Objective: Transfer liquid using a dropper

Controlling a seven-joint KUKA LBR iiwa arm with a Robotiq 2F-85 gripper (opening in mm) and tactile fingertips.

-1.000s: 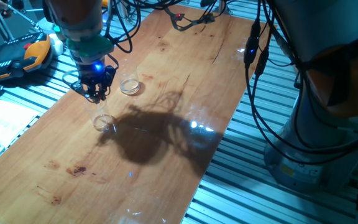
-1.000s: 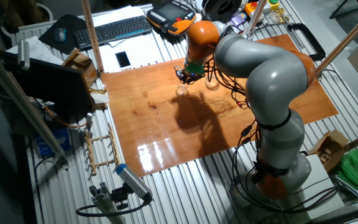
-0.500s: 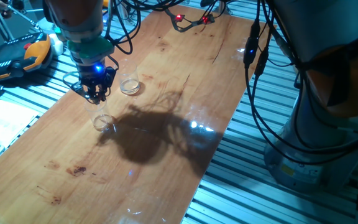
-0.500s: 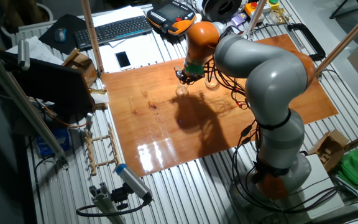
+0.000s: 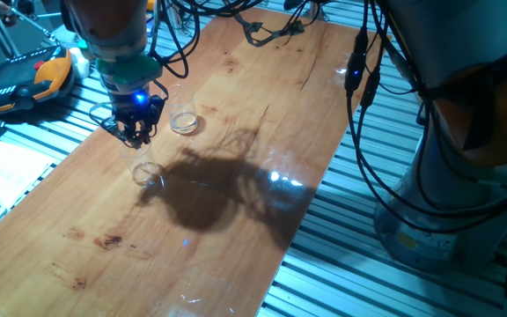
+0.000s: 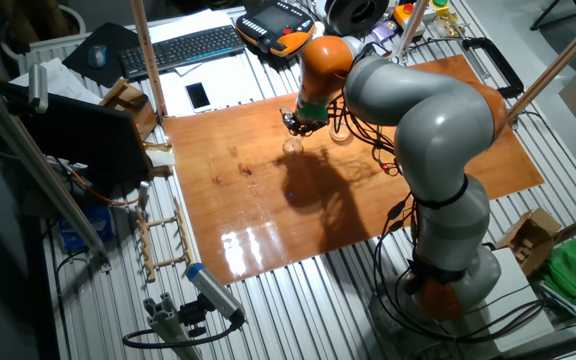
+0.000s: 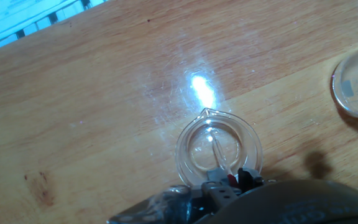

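Two small clear plastic cups stand on the wooden table [image 5: 236,106]: spouted cup [image 7: 219,149] directly beneath the black two-finger gripper [image 5: 135,134], which is closed upon the thin transparent red-ended dropper [image 7: 224,158] reaching into it; similarly tall cup [image 7: 357,84] nearby.

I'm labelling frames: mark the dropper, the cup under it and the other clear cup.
dropper [image 7: 221,155], hand view, on its thin clear stem inside the cup.
cup [image 7: 185,138], hand view, on its clear rim, left side.
other clear cup [image 5: 183,121], one fixed view, on its centre.
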